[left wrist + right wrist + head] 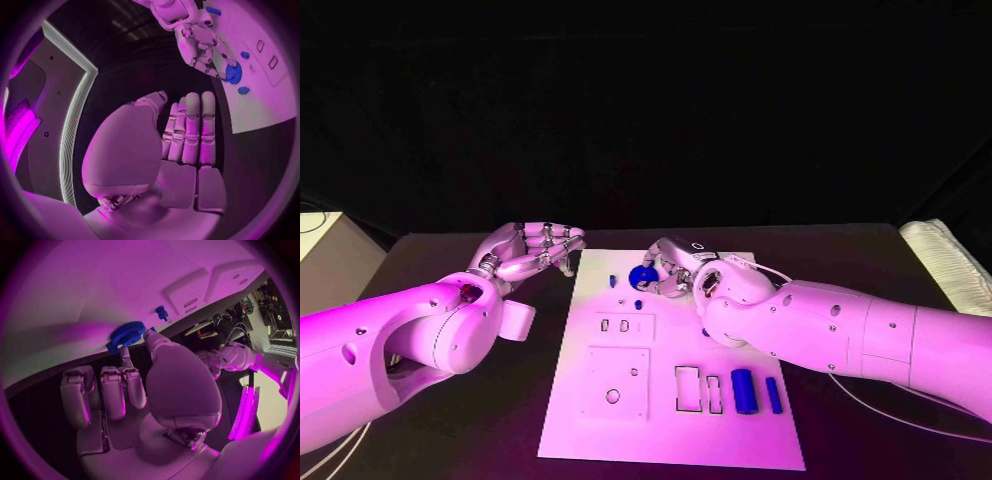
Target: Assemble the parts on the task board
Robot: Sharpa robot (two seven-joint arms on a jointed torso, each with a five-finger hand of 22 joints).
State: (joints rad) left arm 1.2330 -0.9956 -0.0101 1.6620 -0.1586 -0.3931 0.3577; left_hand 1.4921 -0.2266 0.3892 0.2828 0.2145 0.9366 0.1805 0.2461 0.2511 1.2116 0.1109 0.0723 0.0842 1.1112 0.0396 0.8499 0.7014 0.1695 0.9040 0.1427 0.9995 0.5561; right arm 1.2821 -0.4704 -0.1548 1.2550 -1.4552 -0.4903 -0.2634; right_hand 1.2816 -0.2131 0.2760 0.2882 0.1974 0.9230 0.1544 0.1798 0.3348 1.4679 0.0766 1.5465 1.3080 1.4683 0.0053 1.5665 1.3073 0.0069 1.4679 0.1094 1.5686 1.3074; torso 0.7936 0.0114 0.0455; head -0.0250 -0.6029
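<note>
Two blue bars [756,391] lie on the task board [675,440]; right hand [678,268] pinches a blue gear [643,276]; left hand [531,250] holds nothing, fingers together.

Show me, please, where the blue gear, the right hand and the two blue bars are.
Blue gear [127,335]: right wrist view, toothed rim.
Right hand [687,268]: head view, middle of the hand, holding the gear.
Blue bars [746,391]: head view, middle of the thicker bar, near end of the board.

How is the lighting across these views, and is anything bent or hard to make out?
Head view: magenta light washes the task board, background black. Left wrist view: fisheye curves the board's edge; left hand fills the centre. Right wrist view: the blue gear at the right hand fingertips reads clearly; far clutter stays indistinct.
</note>
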